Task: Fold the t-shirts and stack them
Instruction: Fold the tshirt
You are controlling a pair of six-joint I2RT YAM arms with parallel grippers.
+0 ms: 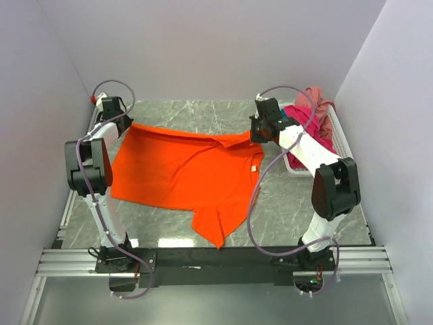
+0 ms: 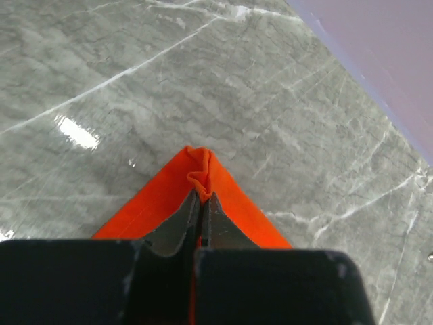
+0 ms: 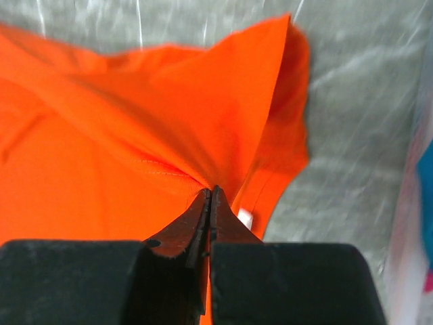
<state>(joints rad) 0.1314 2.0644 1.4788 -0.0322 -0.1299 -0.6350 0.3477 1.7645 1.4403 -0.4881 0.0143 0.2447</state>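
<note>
the orange t-shirt (image 1: 183, 172) spreads over the bench (image 1: 325, 210) between the left claw (image 2: 201, 198) and right claw (image 3: 211, 194), each pinched tight on its far edge.

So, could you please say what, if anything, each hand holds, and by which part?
The orange t-shirt: left hand pinches a bunched corner, right hand a fold beside the white tag.

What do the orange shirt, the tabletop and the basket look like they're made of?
Orange shirt: soft matte cloth; it drapes, wrinkles and shows a stitched seam.
Tabletop: grey marble-look surface, glossy, with white veins and light glare. Whether it is real stone or printed laminate, I can't tell.
Basket: probably white plastic, with a rigid, smooth slatted wall.
</note>
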